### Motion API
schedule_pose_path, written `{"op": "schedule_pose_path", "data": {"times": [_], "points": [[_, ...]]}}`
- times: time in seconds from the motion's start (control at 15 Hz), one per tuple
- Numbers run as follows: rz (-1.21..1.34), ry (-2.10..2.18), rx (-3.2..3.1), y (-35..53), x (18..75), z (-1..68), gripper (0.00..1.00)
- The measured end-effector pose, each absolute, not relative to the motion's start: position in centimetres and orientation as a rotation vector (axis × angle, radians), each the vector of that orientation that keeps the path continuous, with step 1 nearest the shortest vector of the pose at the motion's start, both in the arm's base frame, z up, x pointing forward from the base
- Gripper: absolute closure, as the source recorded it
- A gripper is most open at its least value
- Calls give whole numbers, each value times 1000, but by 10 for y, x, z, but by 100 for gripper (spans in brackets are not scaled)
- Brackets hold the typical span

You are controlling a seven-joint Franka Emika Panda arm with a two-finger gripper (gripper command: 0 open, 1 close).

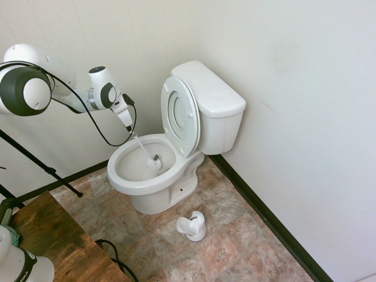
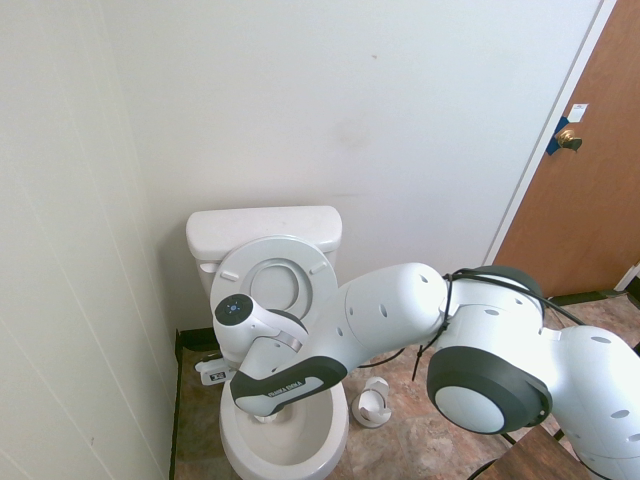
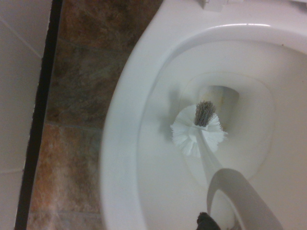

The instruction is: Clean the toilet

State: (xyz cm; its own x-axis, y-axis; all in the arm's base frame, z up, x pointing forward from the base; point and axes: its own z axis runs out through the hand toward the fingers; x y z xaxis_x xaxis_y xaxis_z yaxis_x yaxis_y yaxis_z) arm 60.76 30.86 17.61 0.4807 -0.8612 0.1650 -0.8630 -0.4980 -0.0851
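A stone-patterned floor (image 1: 226, 202) in mottled tan, rust and gray carries a white toilet (image 1: 150, 201) and a small white brush holder (image 1: 197, 230). The toilet stands upright on its pedestal, its seat and lid raised against the tank. The holder, a rounded piece with an open, cut-away top, stands upright beside the toilet, apart from its base. Pale seams divide the floor into squared sections.

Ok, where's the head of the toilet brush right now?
In the wrist view, the brush head is inside the toilet bowl, beside the drain opening; the first exterior view shows the gripper holding its handle.
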Motion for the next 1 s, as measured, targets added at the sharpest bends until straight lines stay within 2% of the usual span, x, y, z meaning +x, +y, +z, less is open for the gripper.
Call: {"op": "schedule_pose_path", "data": {"times": [0.47,1.0], "points": [[216,-1515,2734,301,542,198,100],[163,-1643,2686,217,532,192,100]]}}
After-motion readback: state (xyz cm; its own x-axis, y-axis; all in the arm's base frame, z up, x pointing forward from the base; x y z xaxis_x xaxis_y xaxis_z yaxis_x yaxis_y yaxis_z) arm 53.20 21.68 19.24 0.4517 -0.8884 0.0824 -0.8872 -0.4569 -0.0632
